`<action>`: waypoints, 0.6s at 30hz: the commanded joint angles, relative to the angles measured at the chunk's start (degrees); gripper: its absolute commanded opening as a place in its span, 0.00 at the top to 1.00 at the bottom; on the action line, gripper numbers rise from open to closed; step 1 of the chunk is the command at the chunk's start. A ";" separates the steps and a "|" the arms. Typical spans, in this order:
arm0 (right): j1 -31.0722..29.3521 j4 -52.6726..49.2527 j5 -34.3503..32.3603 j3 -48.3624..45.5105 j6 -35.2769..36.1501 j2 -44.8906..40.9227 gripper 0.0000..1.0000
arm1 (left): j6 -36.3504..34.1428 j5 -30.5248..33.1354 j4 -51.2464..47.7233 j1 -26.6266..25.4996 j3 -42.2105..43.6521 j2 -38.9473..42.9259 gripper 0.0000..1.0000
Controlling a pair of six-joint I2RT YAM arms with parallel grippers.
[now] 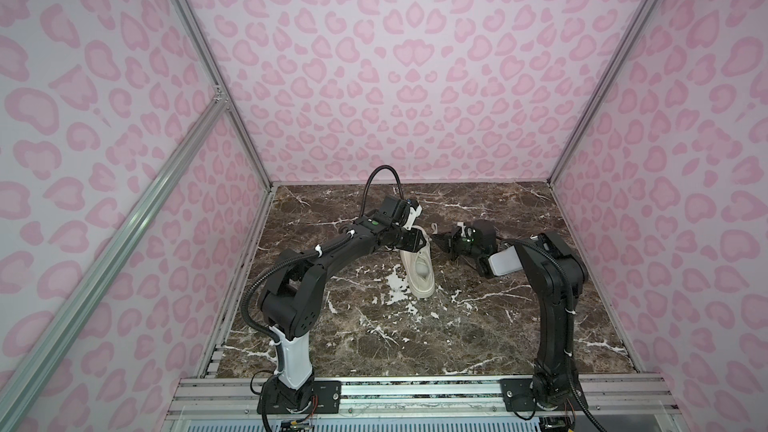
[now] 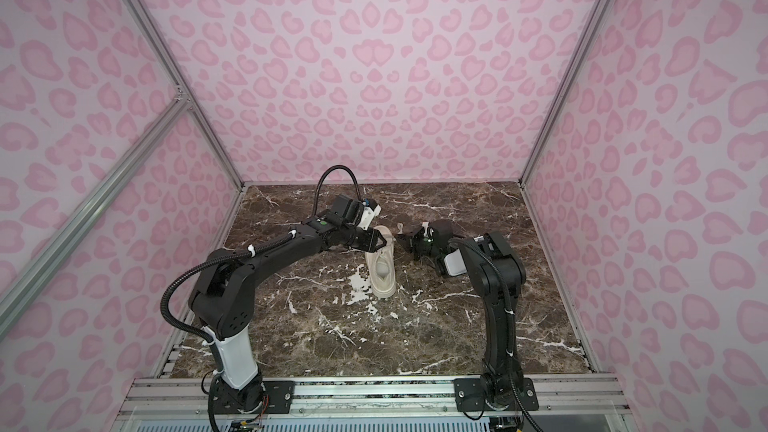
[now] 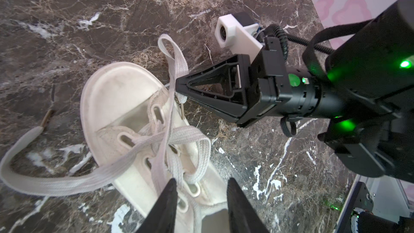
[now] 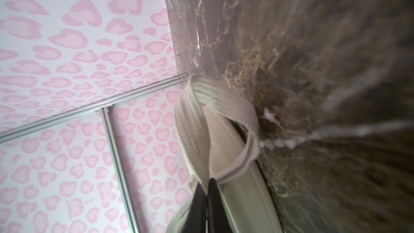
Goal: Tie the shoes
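One cream sneaker (image 1: 420, 280) near mid-table, flat on its sole, toe toward the back wall. Laces untied: a lace loop (image 3: 180, 63) standing up just past the toe, a free lace end (image 3: 56, 184) trailing over the marble table (image 1: 374, 347). Right gripper (image 3: 177, 85) pressed together on that lace loop, pinching it just beside the toe. Left gripper (image 3: 201, 181) above the eyelets, fingers spread, straddling the crossed lacing, nothing pinched between them.
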State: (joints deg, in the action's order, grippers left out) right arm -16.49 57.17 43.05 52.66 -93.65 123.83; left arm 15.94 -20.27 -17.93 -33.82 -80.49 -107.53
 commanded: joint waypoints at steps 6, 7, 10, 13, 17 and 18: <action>-0.50 21.14 -1.36 -2.68 -12.87 2.99 0.98 | 0.22 -0.73 1.35 0.08 0.42 0.83 0.61; -0.53 21.51 -1.39 -3.08 -12.95 3.04 0.98 | 0.24 -0.66 1.32 0.08 0.42 0.82 0.61; -0.60 23.14 -1.65 -4.62 -13.73 3.17 0.97 | 0.29 -0.65 1.32 0.07 0.43 0.83 0.61; -1.03 25.05 -1.55 -5.72 -14.81 3.64 0.97 | 0.23 -0.74 1.35 0.07 0.68 0.74 0.61; -1.63 31.56 -2.24 -6.33 -19.01 5.84 0.97 | 0.19 -0.65 1.33 0.08 0.94 0.96 0.61; -1.72 32.19 -2.27 -6.26 -20.04 6.39 0.97 | 0.20 -0.57 1.32 0.05 1.03 1.00 0.61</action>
State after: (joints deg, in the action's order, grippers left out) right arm -18.00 82.46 41.78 46.59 -109.62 128.81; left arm 16.01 -20.58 -17.89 -33.82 -79.79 -107.44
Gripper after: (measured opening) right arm 0.049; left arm 0.388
